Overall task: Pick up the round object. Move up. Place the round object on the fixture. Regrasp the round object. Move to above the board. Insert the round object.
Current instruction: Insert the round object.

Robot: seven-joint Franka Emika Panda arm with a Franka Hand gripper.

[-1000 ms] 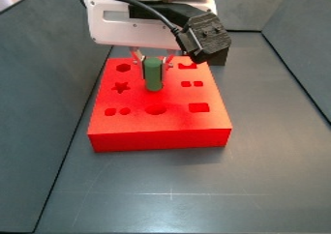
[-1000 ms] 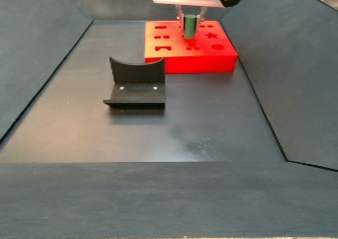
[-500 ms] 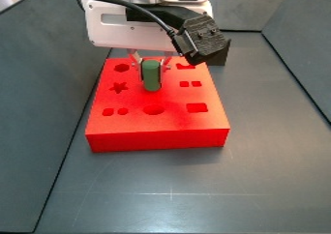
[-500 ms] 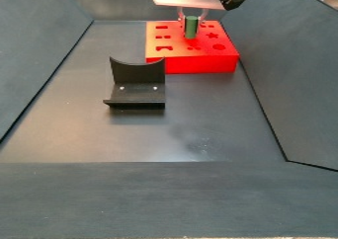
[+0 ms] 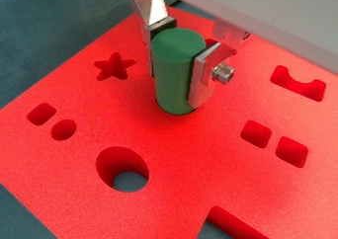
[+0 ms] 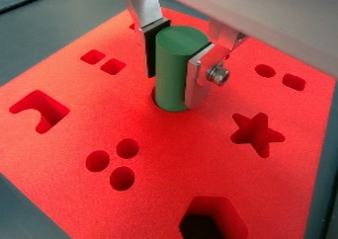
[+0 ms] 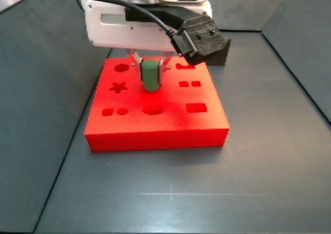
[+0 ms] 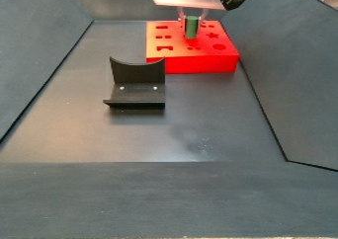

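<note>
- Wrist view: the gripper (image 5: 176, 57) grasps the round object (image 5: 177, 71), a green peg standing upright between the silver fingers (image 5: 205, 74). Its lower end meets the board (image 5: 158, 174); whether it sits in a hole cannot be told. Cut-outs seen here: a star (image 5: 115, 65), a round hole (image 5: 126, 173), paired squares (image 5: 274, 144).
- Wrist view: the same grasp from the opposite side, gripper (image 6: 179, 55) clamped on the round object (image 6: 179, 68) over the board (image 6: 165, 144). This view shows a hexagonal hole (image 6: 209, 226) and a cluster of three small circles (image 6: 117, 163).
- Side view: the gripper (image 7: 153, 66) holds the round object (image 7: 151, 75) upright above the middle of the board (image 7: 158, 130). The arm's white body hides most of what stands behind it.
- Side view: the only view that shows the fixture (image 8: 134, 83) clearly, overlapping the board's corner in the picture, nearer the camera and to the left. The gripper (image 8: 191, 23) and round object (image 8: 191, 28) are at the far end, too small for detail.
</note>
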